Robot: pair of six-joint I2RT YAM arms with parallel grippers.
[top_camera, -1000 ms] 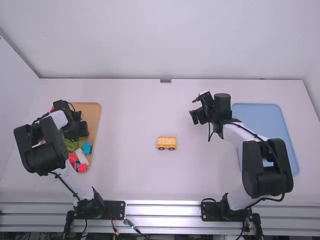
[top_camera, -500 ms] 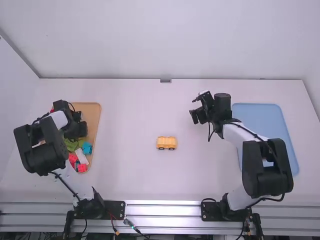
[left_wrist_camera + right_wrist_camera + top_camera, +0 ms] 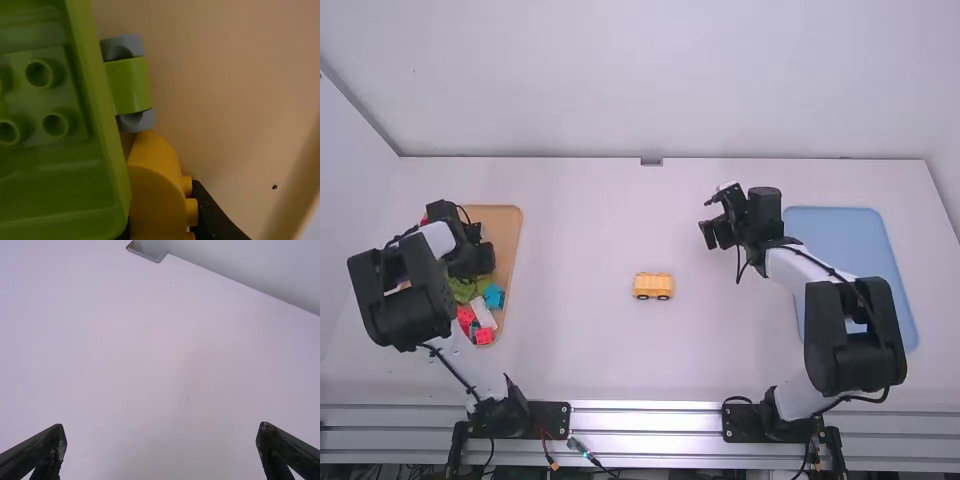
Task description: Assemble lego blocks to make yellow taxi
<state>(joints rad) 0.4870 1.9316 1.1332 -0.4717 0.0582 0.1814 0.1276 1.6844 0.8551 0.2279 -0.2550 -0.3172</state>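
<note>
Yellow wheeled assembly: on counter
Left end effector: we see it partly open at yellow block
Right end effector: apart

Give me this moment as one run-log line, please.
left claw: at yellow block, in tan tray | right claw: open, above table | yellow wheeled piece: mid-table, unheld

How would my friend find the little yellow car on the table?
On the white table, find the tan tray on the left and the blue tray on the right. Between them sits a small yellow block on dark wheels. Unlike the jumbled blocks in the tan tray, it stands on the table itself.
</note>
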